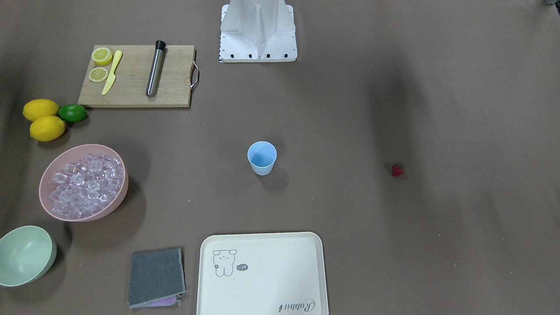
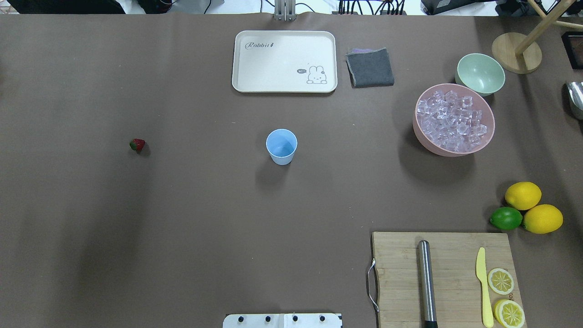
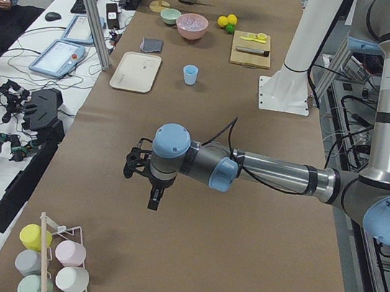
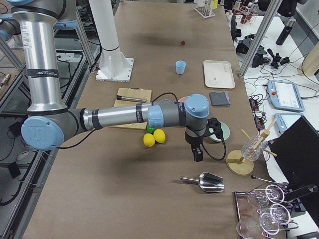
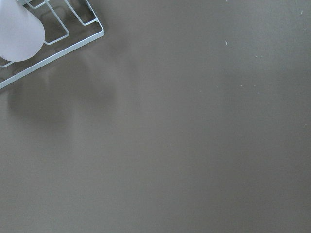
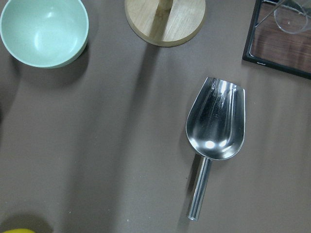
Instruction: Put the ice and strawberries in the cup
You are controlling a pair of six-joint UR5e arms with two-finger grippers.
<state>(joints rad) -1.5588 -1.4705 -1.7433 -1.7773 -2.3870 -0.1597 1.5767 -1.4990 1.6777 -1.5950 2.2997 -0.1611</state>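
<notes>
You had the cup [image 2: 281,146] standing upright near the middle of the tabletop [image 2: 182,205]. The strawberry [image 2: 137,145] lay alone on the brown surface, well apart from the cup on the left arm's side. The ice [image 2: 453,120] was heaped in the pink bowl [image 2: 428,142] on the right arm's side, just beside the pale green bowl [image 2: 480,73]. Your left gripper [image 3: 153,200] hung over bare tabletop, far from all of these. Your right gripper [image 4: 198,155] hung over a metal scoop [image 6: 216,131]. Whether either set of fingers was spread or clenched, I could not tell.
</notes>
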